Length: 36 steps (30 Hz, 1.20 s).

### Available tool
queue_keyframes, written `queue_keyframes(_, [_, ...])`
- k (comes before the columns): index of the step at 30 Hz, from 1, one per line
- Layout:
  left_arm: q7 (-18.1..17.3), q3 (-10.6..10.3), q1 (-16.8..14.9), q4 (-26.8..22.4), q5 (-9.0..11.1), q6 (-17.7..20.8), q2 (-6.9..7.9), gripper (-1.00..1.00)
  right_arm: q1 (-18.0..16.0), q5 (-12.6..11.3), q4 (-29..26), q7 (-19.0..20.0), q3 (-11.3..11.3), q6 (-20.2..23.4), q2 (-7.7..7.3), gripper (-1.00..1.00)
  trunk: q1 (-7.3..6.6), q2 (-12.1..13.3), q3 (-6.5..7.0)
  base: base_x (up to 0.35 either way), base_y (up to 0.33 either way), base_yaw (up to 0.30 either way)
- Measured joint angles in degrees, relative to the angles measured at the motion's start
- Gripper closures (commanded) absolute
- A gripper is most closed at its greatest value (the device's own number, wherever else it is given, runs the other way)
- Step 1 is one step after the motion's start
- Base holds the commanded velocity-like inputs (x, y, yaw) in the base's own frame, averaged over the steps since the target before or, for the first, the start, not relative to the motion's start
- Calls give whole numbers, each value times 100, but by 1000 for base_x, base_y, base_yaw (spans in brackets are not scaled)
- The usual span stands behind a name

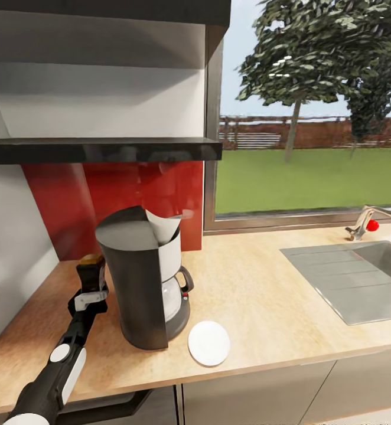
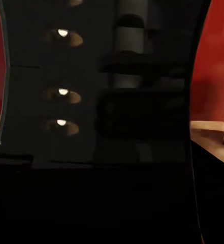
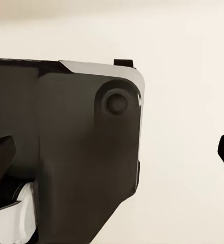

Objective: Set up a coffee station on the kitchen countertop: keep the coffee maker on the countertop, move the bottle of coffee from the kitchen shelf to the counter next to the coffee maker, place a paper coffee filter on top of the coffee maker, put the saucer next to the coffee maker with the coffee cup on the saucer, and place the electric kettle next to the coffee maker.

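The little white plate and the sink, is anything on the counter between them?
No. In the head view, only bare kitchen countertop lies between the saucer and the sink; nothing stands on that stretch.

The left arm [image 1: 54, 369] reaches forward and up from the lower left of the head view, its black forearm with white panels ending in a wrist with a grey bracket. The left gripper [image 1: 91, 273] points away from the robot, its jaws closed around the bottle of coffee [image 1: 91, 262], held upright. In the left wrist view the bottle's dark glass sits right against the camera. In the right wrist view, two dark fingertips [image 3: 0, 152] of the right gripper stand spread apart.
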Motion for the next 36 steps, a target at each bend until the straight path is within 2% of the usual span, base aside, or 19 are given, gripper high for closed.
queue_keyframes(8, [-1,-2,22,-2,-1,-117,2,100,-1,0,-4,0,-3,1,3,-100,176,-323,-209,0,0,0])
queue_keyframes(18, [-1,-10,22,-2,4,-126,-5,100,-2,14,5,0,10,8,6,-100,396,-725,-397,0,0,0])
queue_keyframes(21, [-2,-73,22,-2,1,-128,-7,100,-2,14,5,0,13,5,3,-100,462,-846,-451,0,0,0])
queue_keyframes(31, [-1,-149,27,-2,7,-128,-4,100,-1,14,7,0,14,7,3,-100,463,-848,-452,0,0,0])
queue_keyframes(36, [-1,-153,63,7,-9,-123,1,100,-2,14,14,0,14,2,3,-100,529,-968,-506,0,0,0])
